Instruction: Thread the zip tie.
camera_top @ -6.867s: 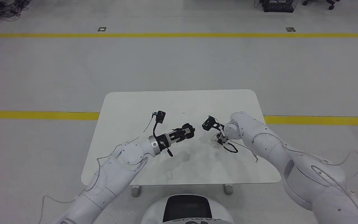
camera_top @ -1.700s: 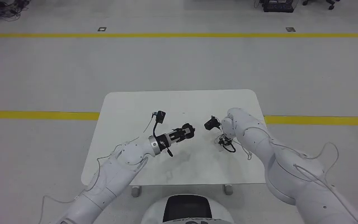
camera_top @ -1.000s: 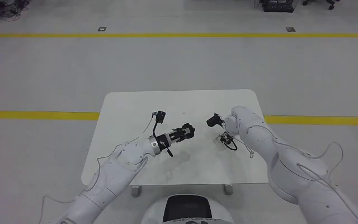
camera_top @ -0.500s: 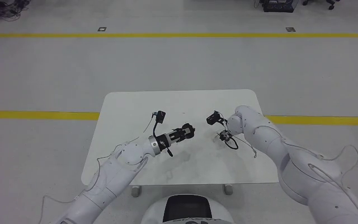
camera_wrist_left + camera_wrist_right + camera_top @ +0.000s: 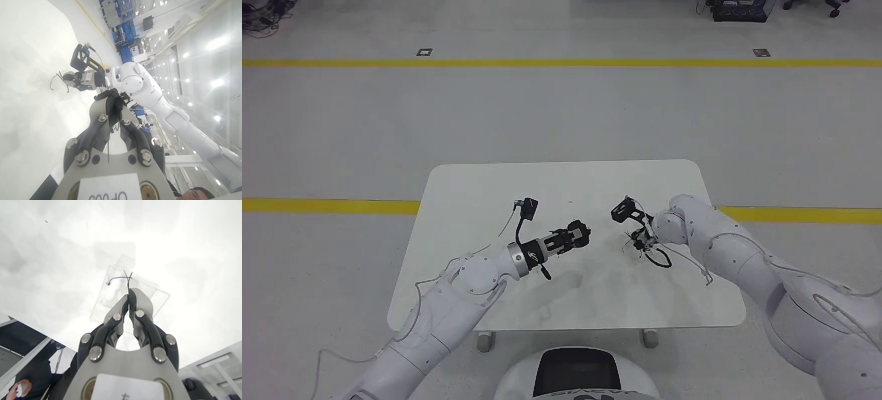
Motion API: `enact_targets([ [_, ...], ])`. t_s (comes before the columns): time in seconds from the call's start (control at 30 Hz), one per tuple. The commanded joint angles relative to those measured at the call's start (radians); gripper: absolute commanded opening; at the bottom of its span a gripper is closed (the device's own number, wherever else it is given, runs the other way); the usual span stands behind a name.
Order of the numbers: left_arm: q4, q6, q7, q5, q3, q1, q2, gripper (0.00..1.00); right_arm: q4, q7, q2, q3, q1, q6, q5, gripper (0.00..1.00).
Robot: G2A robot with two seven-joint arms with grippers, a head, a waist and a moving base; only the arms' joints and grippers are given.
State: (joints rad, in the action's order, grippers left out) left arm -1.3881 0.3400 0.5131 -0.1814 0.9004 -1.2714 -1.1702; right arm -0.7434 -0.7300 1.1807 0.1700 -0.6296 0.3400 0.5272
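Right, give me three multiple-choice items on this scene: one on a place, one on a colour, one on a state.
1. Relative to the clear box, the right tool is: A over it; B underneath it; C far away from it.
2. The zip tie is: A white; B black; C yellow.
3. The right tool is: A wide open; B shut on nothing; C shut on the zip tie.

Answers:
1 A, the right wrist view shows the box just past its tips.
2 B, it is a thin black strand.
3 C, the jaws are closed with the strand running out between them.
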Motion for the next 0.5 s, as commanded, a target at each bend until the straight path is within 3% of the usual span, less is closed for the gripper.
enact_targets([
  [0.0,0.0,0.0,0.0,0.0,0.0,0.0,0.0,0.0,-0.025,0.006,-0.019,0.0,-0.002,0.0,-0.001,0.0],
  [0.27,0.0,0.0,0.0,0.0,0.0,0.0,0.0,0.0,-0.129,0.037,-0.082,0.0,-0.015,0.0,0.016,0.0],
  [0.47,0.0,0.0,0.0,0.0,0.0,0.0,0.0,0.0,-0.132,0.037,-0.085,0.0,-0.015,0.0,0.016,0.0],
])
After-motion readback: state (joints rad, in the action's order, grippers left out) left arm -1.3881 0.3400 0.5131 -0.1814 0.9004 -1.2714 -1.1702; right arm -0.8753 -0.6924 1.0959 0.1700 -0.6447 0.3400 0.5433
